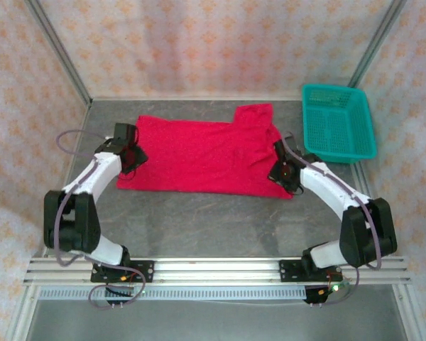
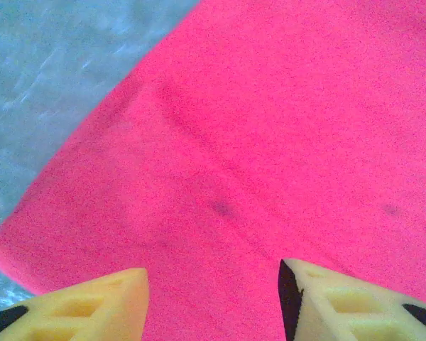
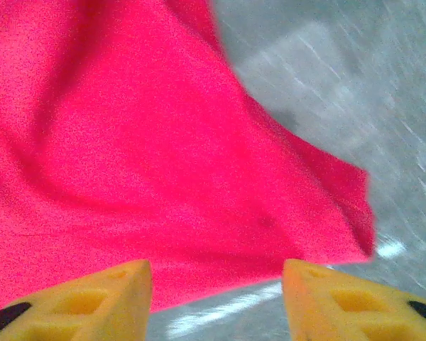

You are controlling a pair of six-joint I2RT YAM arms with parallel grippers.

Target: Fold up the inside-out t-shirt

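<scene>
the red t-shirt (image 1: 206,156) lay flat mid-table (image 1: 213,227). the left gripper (image 1: 133,155) stood over its left edge and the right gripper (image 1: 284,170) over its near right corner, both parted, gripping nothing.

A teal plastic basket (image 1: 339,124) sits upper right on the grey table (image 1: 213,227). Pale patterned walls (image 1: 213,42) stand along the top, aluminium rails (image 1: 213,270) across the bottom.

one red t-shirt (image 1: 199,153), one teal basket (image 1: 339,128), two arms (image 1: 99,174) (image 1: 326,183)
</scene>
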